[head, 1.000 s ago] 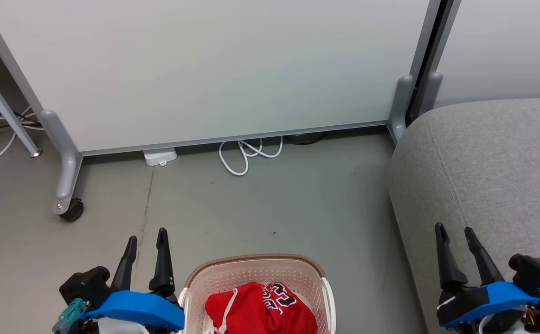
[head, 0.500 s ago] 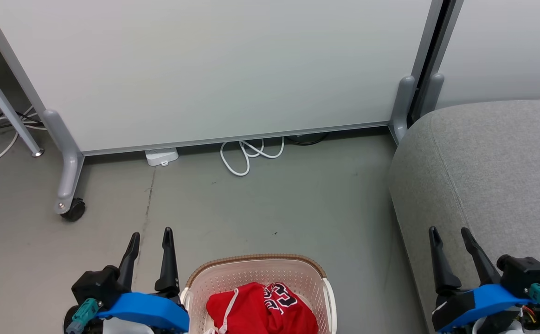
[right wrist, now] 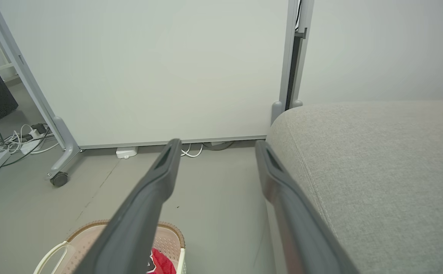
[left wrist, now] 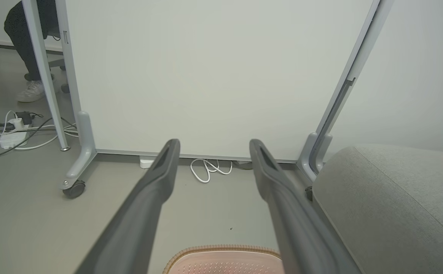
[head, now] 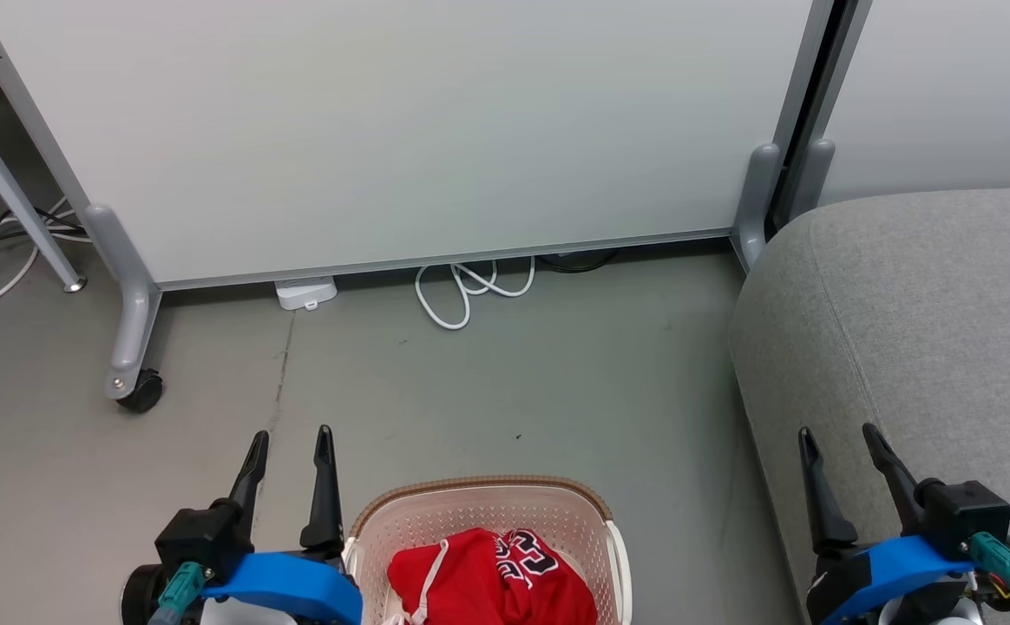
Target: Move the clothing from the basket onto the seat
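Note:
The red clothing (head: 492, 580) with white trim and dark numerals lies bunched in the cream basket (head: 488, 488) at the bottom centre of the head view. A sliver of it (right wrist: 160, 263) shows in the right wrist view. The grey seat (head: 921, 321) fills the right side. My left gripper (head: 290, 437) stands open just left of the basket, above the floor. My right gripper (head: 839, 432) is open over the seat's front-left edge. Both hold nothing. The left wrist view catches the basket rim (left wrist: 221, 250) and the seat (left wrist: 389, 205).
A white partition panel (head: 401, 130) on wheeled grey feet (head: 132, 382) stands behind the basket. White cable loops (head: 470, 291) and a small white box (head: 305, 292) lie at its base. A person's leg and shoe (left wrist: 29, 89) show beyond the panel, with cables (left wrist: 12, 131) on the floor.
The head view has shifted slightly. Both grippers sit a little further in towards the centre of the view, still open. The clothing and basket have not moved.

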### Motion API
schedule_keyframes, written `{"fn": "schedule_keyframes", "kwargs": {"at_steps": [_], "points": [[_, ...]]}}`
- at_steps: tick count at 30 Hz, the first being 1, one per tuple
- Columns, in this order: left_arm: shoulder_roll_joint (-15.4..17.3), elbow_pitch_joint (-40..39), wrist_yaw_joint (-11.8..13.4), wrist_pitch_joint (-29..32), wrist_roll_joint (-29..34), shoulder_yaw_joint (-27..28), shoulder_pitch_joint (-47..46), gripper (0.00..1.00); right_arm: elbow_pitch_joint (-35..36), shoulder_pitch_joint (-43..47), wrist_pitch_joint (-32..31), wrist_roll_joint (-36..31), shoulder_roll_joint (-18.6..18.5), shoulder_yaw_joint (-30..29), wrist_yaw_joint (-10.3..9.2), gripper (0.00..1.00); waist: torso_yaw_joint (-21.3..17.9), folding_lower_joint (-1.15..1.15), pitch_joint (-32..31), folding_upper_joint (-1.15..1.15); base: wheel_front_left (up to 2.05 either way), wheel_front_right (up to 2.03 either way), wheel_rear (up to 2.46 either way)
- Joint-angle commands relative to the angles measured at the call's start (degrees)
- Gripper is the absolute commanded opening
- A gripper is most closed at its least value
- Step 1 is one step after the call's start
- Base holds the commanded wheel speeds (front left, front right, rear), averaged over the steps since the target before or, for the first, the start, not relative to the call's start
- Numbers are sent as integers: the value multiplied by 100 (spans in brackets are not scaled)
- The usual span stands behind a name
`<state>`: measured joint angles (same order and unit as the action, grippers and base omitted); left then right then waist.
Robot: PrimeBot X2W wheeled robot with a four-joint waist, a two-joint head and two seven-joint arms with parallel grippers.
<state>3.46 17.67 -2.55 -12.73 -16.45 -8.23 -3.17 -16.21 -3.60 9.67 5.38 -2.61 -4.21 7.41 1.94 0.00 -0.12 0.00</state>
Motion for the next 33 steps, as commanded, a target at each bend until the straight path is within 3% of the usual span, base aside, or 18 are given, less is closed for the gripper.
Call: {"fn": "schedule_keyframes", "kwargs": {"at_steps": [1,21,33], "points": [[7,-1,17,-49,124,-14,-57,100,8,14,40,-153,-38,-16,11,100,2,0,0,0,0,0,0],[-38,74,50,-257,905,-98,-49,100,-25,14,216,-1064,-42,-18,14,100,7,0,1,0,0,0,0],[-50,95,42,-255,861,-63,-44,100,-51,-3,242,-1002,-42,7,13,100,0,0,3,0,0,0,0]]}}
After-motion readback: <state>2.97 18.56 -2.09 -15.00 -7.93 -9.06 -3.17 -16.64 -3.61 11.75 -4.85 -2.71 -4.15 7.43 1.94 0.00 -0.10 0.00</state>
